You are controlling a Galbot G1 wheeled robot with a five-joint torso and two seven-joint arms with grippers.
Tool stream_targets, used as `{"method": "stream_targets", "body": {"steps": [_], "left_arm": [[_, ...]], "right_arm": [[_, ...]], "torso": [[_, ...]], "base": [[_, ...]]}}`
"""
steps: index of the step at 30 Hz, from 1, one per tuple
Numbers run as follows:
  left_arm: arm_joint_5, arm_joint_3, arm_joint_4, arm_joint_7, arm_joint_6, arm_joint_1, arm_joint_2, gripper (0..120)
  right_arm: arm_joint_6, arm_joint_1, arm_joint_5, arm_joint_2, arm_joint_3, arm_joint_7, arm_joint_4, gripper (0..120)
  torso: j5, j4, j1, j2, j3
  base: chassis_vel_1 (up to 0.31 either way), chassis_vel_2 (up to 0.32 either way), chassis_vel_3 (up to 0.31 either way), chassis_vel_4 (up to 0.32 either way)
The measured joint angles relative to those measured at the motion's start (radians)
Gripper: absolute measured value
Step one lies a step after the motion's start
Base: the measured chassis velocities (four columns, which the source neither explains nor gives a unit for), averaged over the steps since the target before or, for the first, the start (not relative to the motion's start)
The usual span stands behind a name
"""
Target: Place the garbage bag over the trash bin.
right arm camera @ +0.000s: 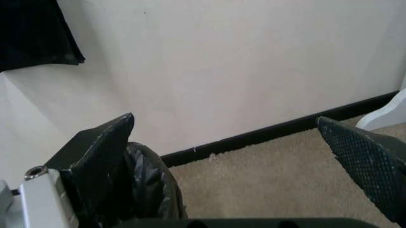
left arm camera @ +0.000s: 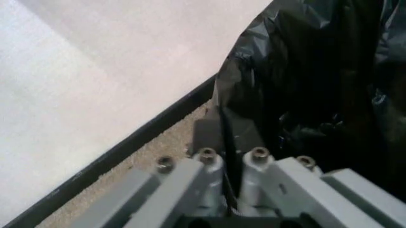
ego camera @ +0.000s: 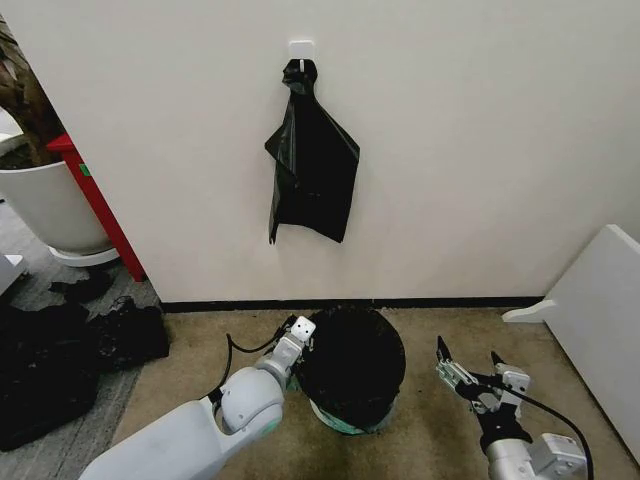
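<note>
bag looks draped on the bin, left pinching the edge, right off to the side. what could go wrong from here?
1. The left gripper is shut on the garbage bag; pulling away without opening could drag it off the trash bin.
2. Bin wall shows below the bag at the front, so it may sit shallow and slip.
3. The right gripper, open beside the bin, holds nothing.

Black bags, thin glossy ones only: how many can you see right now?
2. One bag is draped over the bin, with the left pincer at its edge. Another hangs from a wall hook. The bundles could hide more.
</note>
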Motion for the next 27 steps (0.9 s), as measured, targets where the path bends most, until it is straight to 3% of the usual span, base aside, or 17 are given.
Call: {"method": "stream_targets", "body": {"steps": [10,15,17,19,22,27], "left_arm": [[-0.004,0.007,0.002,0.001,-0.017,-0.012,-0.004,0],[-0.005,0.011,-0.002,0.049,-0.127,-0.012,0.001,0],[-0.007,0.011,0.003,0.097,-0.220,-0.009,0.005,0],[-0.005,0.011,0.005,0.108,-0.242,-0.008,0.005,0],[-0.016,0.010,0.013,0.180,-0.354,-0.009,0.013,0],[-0.042,0.009,0.012,0.236,-0.418,-0.017,0.017,0]], "right_arm": [[0.000,-0.001,0.000,0.001,0.002,0.002,0.002,100],[0.000,-0.001,-0.003,0.004,-0.001,0.003,0.002,100],[0.000,-0.001,-0.004,0.005,-0.002,0.003,0.002,100],[0.000,-0.001,-0.004,0.005,-0.003,0.003,0.002,100],[0.000,0.000,-0.004,0.005,-0.005,0.003,0.002,100],[0.000,0.000,-0.003,0.003,-0.003,0.004,0.003,100]], "torso": [[-0.0001,0.0000,0.000,0.000,0.000],[0.0000,0.0000,0.000,0.000,0.000],[-0.0001,0.0000,0.000,0.000,0.000],[-0.0001,0.0000,0.000,0.000,0.000],[-0.0001,0.0001,0.000,0.000,0.000],[-0.0001,0.0000,0.000,0.000,0.000]], "base": [[0.000,0.000,0.000,0.000],[0.000,0.000,0.000,0.000],[0.000,0.000,0.000,0.000],[0.000,0.000,0.000,0.000],[0.000,0.000,0.000,0.000],[0.000,0.000,0.000,0.000]]}}
